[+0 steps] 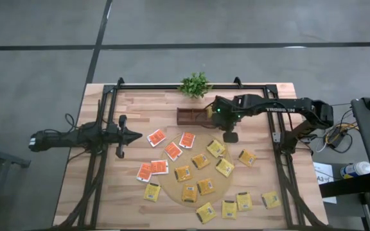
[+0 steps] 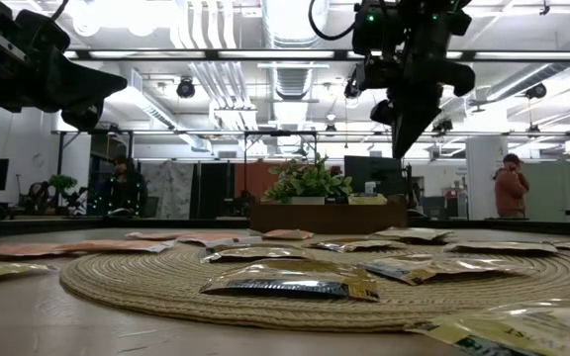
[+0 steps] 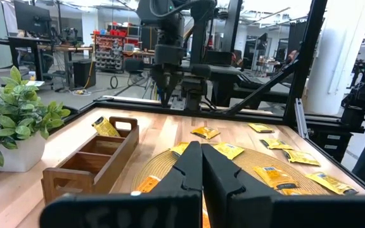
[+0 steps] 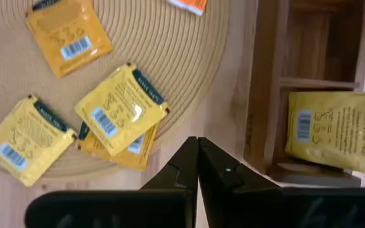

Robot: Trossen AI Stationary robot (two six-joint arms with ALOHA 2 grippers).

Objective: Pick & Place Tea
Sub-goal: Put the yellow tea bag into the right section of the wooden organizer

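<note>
1. My right claw (image 1: 230, 136) hangs over the desk (image 1: 127, 192) beside the wooden tray (image 1: 191, 117), fingers pressed together, holding nothing.
2. My left claw (image 1: 133, 135) waits near the desk's left side, also pinched closed and empty.
3. 1 yellow tea packet (image 4: 334, 130) sits in the tray's end compartment; its small print and barcode show, but I cannot read the words.
4. Other yellow packets (image 1: 204, 186) lie on and around the round woven mat (image 1: 172, 186); the orange-red packets (image 1: 172, 151) lie on and around its left edge.
5. White lettering on my right arm (image 1: 281, 109) is too small to read surely.
6. A green plant (image 1: 194, 84) stands at the desk's far edge, behind the tray.
</note>
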